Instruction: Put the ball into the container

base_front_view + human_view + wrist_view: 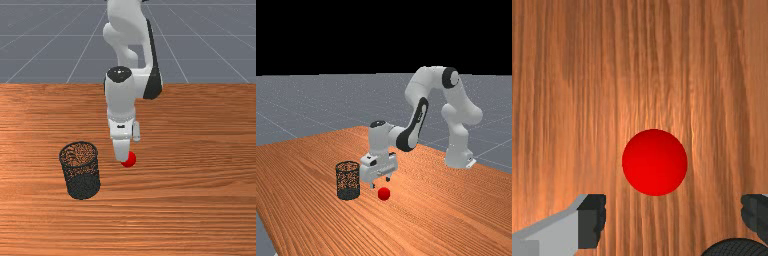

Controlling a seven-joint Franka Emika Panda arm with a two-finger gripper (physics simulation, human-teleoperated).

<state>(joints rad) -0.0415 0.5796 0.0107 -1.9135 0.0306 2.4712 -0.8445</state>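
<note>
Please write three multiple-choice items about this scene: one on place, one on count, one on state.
1. In the front view, where is the black wire-mesh cylindrical container?
A) Left of the red ball
B) Right of it
C) Under it

2. How many balls are there?
A) Three
B) Two
C) One

3. How is the white two-finger gripper?
A) Shut on the ball
B) Open
C) Shut on nothing

1 A: the container stands to the ball's left.
2 C: each view shows one ball.
3 B: the wrist view shows the fingers wide apart.
</note>
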